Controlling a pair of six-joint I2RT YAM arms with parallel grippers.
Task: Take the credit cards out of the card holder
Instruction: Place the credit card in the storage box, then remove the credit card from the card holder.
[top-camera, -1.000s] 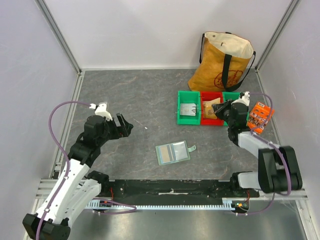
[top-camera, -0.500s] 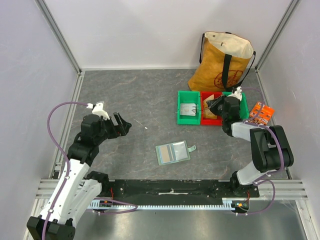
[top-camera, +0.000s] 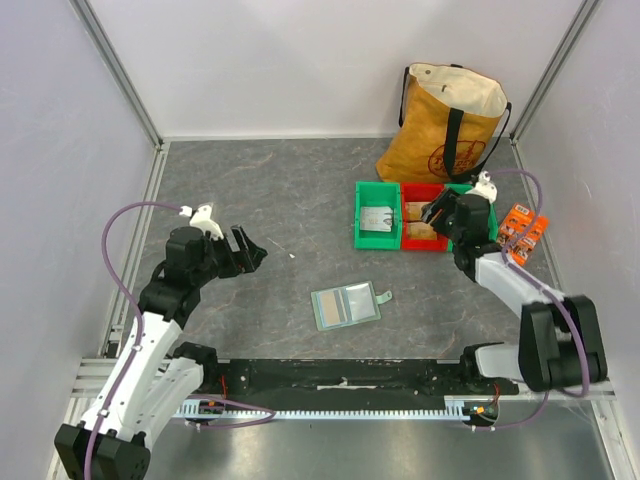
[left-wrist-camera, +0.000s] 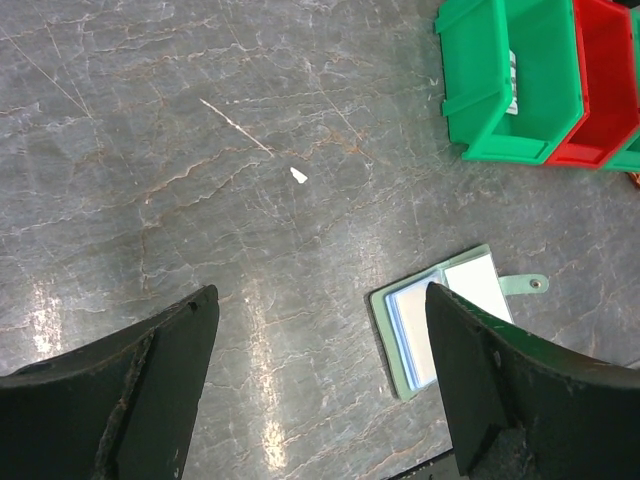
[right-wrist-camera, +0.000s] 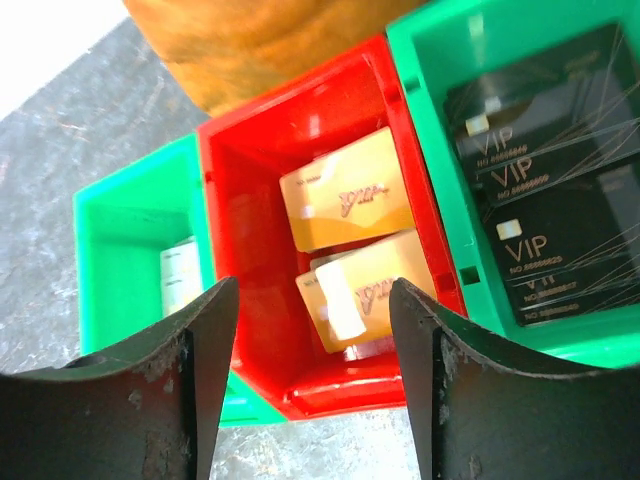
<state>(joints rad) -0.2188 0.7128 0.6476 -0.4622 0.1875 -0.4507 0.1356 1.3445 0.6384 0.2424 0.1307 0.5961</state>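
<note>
Two pocket panels face up where the card holder (top-camera: 345, 306) lies spread open on the tabletop (top-camera: 270, 180), nearest the arm bases. Its long axis runs roughly 9 to 3 o'clock and its small tab points to 3. Whether any card sits in those pockets is too small to tell; they look bare.

From the left end effector (top-camera: 250, 250), whose fingers stand wide apart around nothing, the holder lies at about 4 o'clock. From the right end effector (top-camera: 436, 213) it lies at about 7 to 8 o'clock. The left seems marginally nearer, so a reach to the holder would likely suit that arm.

The right end effector hovers over the bins with its fingers apart and nothing between them. Below it, the red bin (right-wrist-camera: 250, 140) holds the gold credit cards (right-wrist-camera: 345, 205). The green bin (right-wrist-camera: 430, 150) at its 3 o'clock side holds black credit cards (right-wrist-camera: 560, 230), and the far-left green bin (right-wrist-camera: 120, 260) holds a pale card (right-wrist-camera: 180, 275). Farthest back stands a tan bag (top-camera: 450, 125).
</note>
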